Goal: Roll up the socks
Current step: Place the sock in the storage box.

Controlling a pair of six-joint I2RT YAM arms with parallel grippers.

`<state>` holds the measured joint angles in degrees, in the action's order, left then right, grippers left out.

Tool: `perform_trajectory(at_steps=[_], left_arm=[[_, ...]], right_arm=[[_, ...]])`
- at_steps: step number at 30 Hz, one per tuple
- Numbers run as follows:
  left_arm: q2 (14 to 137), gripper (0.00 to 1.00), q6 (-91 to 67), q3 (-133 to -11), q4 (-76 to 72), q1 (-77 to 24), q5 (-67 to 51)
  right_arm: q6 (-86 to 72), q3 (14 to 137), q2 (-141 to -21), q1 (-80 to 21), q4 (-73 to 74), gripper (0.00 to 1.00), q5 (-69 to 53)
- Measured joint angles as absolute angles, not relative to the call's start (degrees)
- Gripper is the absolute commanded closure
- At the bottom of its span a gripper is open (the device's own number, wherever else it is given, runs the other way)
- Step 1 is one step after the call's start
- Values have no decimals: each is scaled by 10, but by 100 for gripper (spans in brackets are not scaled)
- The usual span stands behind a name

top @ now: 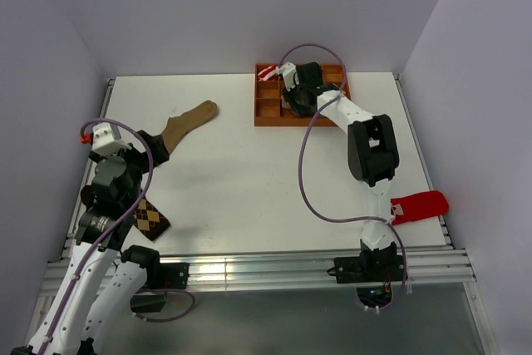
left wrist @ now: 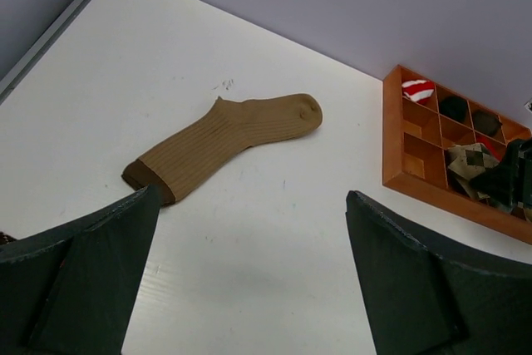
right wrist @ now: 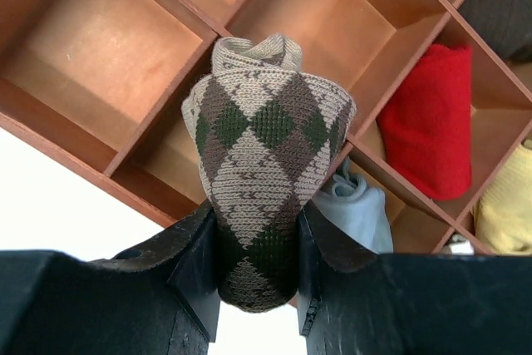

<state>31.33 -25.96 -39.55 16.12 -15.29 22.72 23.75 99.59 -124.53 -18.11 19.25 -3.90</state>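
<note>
My right gripper [right wrist: 259, 226] is shut on the rolled lighter argyle sock [right wrist: 264, 143], holding it just above the compartments of the wooden tray [right wrist: 108, 151]; in the top view this gripper [top: 293, 96] is over the tray [top: 264, 118]. A pale grey rolled sock [right wrist: 359, 209] sits in a compartment right beside it. The darker argyle sock [top: 151, 218] lies flat on the table beside my left arm. My left gripper [left wrist: 253, 205] is open and empty above bare table, by the cuff of the tan sock; in the top view it [top: 158, 149] is at the left.
A long plain tan sock [left wrist: 224, 143] lies flat at the back left. The tray [left wrist: 432, 180] holds rolled red [right wrist: 428, 122], yellow [right wrist: 507, 214], dark [right wrist: 503, 6] and red-white striped [left wrist: 418, 89] socks. A red sock [top: 420, 205] lies at the table's right edge.
</note>
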Motion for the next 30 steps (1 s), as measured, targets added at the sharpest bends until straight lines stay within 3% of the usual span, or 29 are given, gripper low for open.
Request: perform_trajectory(at_steps=[19, 30], left_arm=[[321, 1, -257, -396, 161, -153, 239], [321, 0, -255, -396, 161, -153, 239]], right_arm=[[255, 1075, -1300, -177, 271, 100, -86], [267, 1060, -1297, -172, 266, 100, -96]])
